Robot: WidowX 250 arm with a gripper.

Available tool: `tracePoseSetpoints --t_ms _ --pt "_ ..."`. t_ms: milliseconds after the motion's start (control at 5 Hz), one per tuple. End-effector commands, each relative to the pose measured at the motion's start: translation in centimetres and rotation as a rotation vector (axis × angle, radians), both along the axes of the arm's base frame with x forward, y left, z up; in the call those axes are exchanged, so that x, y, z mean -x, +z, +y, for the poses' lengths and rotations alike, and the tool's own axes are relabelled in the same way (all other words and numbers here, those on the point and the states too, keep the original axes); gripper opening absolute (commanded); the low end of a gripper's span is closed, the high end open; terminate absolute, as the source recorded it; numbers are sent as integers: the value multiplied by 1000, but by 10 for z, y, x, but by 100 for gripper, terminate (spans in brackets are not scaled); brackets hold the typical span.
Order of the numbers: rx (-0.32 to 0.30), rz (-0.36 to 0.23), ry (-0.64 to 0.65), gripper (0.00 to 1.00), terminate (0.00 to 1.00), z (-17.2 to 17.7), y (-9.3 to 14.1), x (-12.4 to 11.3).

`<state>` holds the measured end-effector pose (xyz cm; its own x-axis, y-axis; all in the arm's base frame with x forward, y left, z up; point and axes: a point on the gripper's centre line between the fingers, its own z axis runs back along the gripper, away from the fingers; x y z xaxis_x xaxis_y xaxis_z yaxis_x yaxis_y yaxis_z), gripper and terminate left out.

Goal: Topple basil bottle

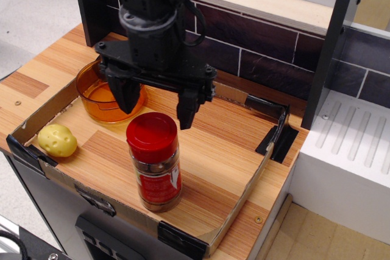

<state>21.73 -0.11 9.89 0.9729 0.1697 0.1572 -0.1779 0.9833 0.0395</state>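
Tool (156,106) — fingers spread wide, gripping nothing — hangs just behind the upright basil bottle (155,161).

The tool (156,106) points downward, fingers spread wide.

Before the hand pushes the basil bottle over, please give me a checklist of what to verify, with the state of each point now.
1. Basil bottle stands upright, not yet toppled: ok.
2. Hand is open, fingers spread wider than the red cap: ok.
3. Hand is close behind and above the cap: ok; whether a finger touches it: cannot tell.
4. Free tray floor to the right of the bottle for it to fall: ok.
5. Orange bowl is near the left finger and may be bumped: cannot tell.
6. Yellow lump lies far left, out of the way: ok.
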Motion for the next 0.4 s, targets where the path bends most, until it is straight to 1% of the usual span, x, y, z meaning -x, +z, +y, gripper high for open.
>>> tracePoseSetpoints --t_ms 0,200 --pt "0 -27 -1 100 0 2 2 8" --pt "1 -17 3 100 0 2 0 12"
